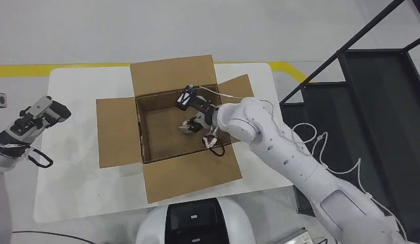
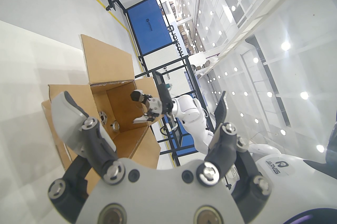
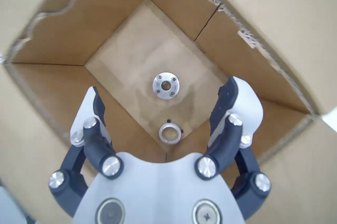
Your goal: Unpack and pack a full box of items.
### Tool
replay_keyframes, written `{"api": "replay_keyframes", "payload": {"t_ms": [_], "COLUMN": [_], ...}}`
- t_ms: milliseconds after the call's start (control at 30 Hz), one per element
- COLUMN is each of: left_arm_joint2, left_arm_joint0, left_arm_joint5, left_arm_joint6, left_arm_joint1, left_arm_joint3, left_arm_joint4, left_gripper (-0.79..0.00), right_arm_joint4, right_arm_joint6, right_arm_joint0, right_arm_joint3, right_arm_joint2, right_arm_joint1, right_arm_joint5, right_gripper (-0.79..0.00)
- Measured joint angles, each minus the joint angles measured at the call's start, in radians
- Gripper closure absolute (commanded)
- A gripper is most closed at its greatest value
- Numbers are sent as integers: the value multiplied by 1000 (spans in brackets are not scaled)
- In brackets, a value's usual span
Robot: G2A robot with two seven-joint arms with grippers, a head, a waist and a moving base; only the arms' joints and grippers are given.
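— Where was the right tool [image 3: 161, 93], and what did it hold?

— It hung in the mouth of the box [image 1: 161, 138], pointing down at its floor. The two fingers were spread wide and nothing was between them.

— And the things to take out?

— Two metal parts lay flat on the cardboard floor, deep below the tool. The flanged disc [image 3: 164, 85], with four small holes around a middle hole, was straight ahead of the fingertips, almost on the line between them. The ring [image 3: 170, 133] lay near it, more to the wrist side of the tool, close in a corner of the box.

— Was there a long axis to align with?

— No, both were round. I judged that the turn of the wrist mattered little and that the tool needed mainly to go straight down. The disc looked thin and smooth, so a grip on its edge could slip.

— Which arm was nearer?

— The right one, clearly. The left tool [image 2: 143, 101] was also wide open and empty. It was at the edge of the white tabletop [image 1: 79, 178], with the box well ahead of it.

— Was there room?

— Around the disc, yes. The ring was near two walls, so I think a finger had little place there.
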Motion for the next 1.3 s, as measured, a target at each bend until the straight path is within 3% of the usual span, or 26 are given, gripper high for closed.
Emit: {"api": "replay_keyframes", "payload": {"t_ms": [133,333,533,733,967,1300], "left_arm_joint2": [0,0,0,0,0,0], "left_arm_joint0": [0,0,0,0,0,0], "left_arm_joint5": [0,0,0,0,0,0], "left_arm_joint6": [0,0,0,0,0,0], "left_arm_joint1": [0,0,0,0,0,0], "left_arm_joint3": [0,0,0,0,0,0], "left_arm_joint4": [0,0,0,0,0,0], "left_gripper": [-785,-785,-785,-785,-785,-785], "right_arm_joint4": [80,252,360,445,400,298], "right_arm_joint6": [51,91,20,-21,-38,-33], "right_arm_joint0": [-173,-376,-547,-645,-668,-607], "right_arm_joint3": [-250,-416,-411,-287,-150,74], "right_arm_joint2": [189,476,771,954,982,873], "right_arm_joint1": [51,101,128,142,150,158], "right_arm_joint5": [-90,-240,-300,-337,-288,-292], "right_gripper": [-785,-785,-785,-785,-785,-785]}}
